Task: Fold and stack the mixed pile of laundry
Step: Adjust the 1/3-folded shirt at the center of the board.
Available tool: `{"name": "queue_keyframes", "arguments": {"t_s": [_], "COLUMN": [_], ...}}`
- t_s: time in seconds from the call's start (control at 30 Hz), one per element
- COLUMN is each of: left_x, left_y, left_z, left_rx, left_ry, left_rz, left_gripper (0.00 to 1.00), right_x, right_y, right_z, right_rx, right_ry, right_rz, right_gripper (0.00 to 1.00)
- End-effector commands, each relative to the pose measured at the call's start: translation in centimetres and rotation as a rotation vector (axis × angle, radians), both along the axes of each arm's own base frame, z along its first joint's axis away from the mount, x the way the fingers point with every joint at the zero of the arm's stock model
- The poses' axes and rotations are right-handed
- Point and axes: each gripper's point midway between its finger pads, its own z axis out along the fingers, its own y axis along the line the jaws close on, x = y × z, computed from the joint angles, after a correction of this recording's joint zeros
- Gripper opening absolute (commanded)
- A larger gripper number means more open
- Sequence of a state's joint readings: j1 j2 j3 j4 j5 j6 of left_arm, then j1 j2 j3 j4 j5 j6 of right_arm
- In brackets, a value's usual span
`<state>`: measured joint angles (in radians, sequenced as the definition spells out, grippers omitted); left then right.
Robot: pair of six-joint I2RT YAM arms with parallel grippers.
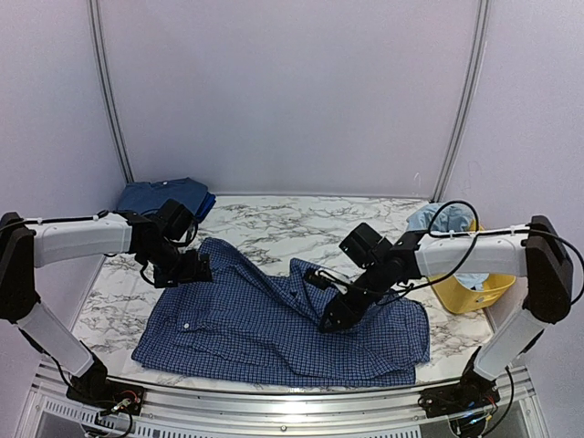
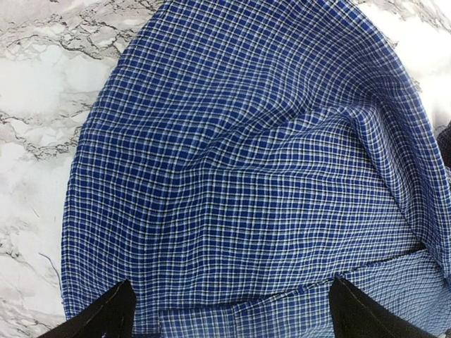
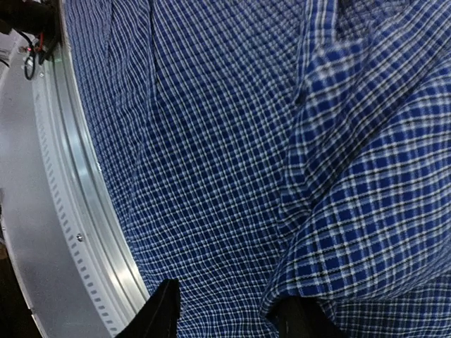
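Observation:
A navy small-check button-up shirt (image 1: 265, 333) lies spread over the marble table, with a raised fold near its middle. My left gripper (image 1: 182, 269) hovers open over the shirt's upper left part; in the left wrist view its fingertips (image 2: 116, 313) stand wide apart above the checked cloth (image 2: 246, 162), nothing between them. My right gripper (image 1: 333, 319) is low at the shirt's middle fold. In the right wrist view its jaws (image 3: 229, 317) stand apart, and a fold of the shirt (image 3: 352, 197) drapes over one finger. A dark-blue folded piece (image 1: 166, 196) lies at the back left.
A yellow tub (image 1: 474, 290) stands at the right edge with a light-blue garment (image 1: 440, 219) in it. The table's metal front rail (image 3: 77, 211) runs close beside the shirt's near hem. Grey curtain walls close in the back and sides.

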<state>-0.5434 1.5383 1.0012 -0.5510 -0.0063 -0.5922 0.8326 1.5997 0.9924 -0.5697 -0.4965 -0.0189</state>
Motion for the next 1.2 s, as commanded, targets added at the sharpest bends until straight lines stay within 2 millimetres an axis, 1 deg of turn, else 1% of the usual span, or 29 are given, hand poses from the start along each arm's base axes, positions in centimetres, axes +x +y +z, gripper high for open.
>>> {"name": "queue_keyframes", "arguments": {"t_s": [0.0,0.07,0.1,0.13,0.2,0.23,0.3,0.37,0.47,0.57,0.67,0.73,0.77,0.8,0.83,0.9,0.93,0.97,1.03,1.1,1.17], "left_x": [0.4,0.7,0.8,0.9,1.2,1.3,1.5,1.6,1.5,1.4,1.3,1.3,1.2,1.2,1.3,1.5,1.6,1.7,1.9,2.2,2.4], "left_y": [0.3,0.2,0.2,0.2,0.3,0.3,0.5,0.8,1.2,1.6,2.1,2.3,2.2,2.1,2.2,2.3,2.4,2.6,2.8,3.1,3.4], "left_z": [0.2,0.3,0.4,0.5,0.6,0.8,0.8,0.8,0.8,0.7,0.6,0.5,0.5,0.5,0.5,0.7,0.7,0.8,0.9,0.8,0.8], "left_rx": [0.012,0.013,0.014,0.013,0.014,0.013,0.015,0.016,0.02,0.021,0.024,0.025,0.016,0.006,0.006,0.005,0.004,0.003,0.004,0.005,0.004], "left_ry": [0.002,0.0,-0.001,-0.005,-0.008,-0.011,-0.012,-0.012,-0.011,-0.009,-0.005,-0.003,0.003,0.007,0.007,0.005,0.004,0.002,0.001,0.005,0.005], "left_rz": [-0.014,-0.018,-0.02,-0.02,-0.019,-0.019,-0.017,-0.011,-0.008,0.0,0.009,0.013,0.01,0.006,0.007,0.009,0.008,0.01,0.013,0.015,0.02], "left_gripper": [0.99,0.99,0.99,0.99,0.99,0.99,0.99,0.99,0.99,0.99,0.99,0.99,0.99,0.99,0.99,0.99,0.99,0.99,0.99,0.99,0.99], "right_x": [5.3,9.8,11.7,13.6,16.7,18.0,19.4,20.1,19.9,19.0,17.7,17.0,16.6,16.4,16.6,17.8,18.8,20.0,22.5,25.2,27.4], "right_y": [1.1,0.3,-0.4,-1.2,-2.8,-3.6,-4.6,-5.2,-5.8,-5.6,-5.0,-4.2,-3.7,-3.3,-3.1,-3.0,-3.2,-3.6,-4.5,-5.6,-6.2], "right_z": [8.1,10.6,11.2,11.3,10.4,9.2,7.2,4.8,1.5,-0.6,-2.1,-2.6,-2.7,-2.7,-2.6,-1.7,-0.9,-0.1,2.1,4.9,7.8], "right_rx": [0.251,0.314,0.325,0.326,0.288,0.247,0.173,0.105,0.019,0.006,-0.001,0.007,0.019,0.033,0.04,0.043,0.038,0.029,0.01,0.0,0.016], "right_ry": [0.003,-0.021,-0.033,-0.038,-0.045,-0.035,-0.012,0.016,0.065,0.113,0.156,0.171,0.183,0.196,0.196,0.156,0.123,0.088,-0.007,-0.121,-0.224], "right_rz": [-0.13,-0.258,-0.314,-0.372,-0.469,-0.505,-0.535,-0.545,-0.532,-0.495,-0.44,-0.402,-0.382,-0.363,-0.356,-0.364,-0.382,-0.403,-0.445,-0.495,-0.522], "right_gripper": [0.47,0.53,0.54,0.56,0.57,0.58,0.58,0.58,0.59,0.61,0.61,0.55,0.46,0.39,0.27,0.04,0.0,0.0,0.0,0.0,0.0]}}
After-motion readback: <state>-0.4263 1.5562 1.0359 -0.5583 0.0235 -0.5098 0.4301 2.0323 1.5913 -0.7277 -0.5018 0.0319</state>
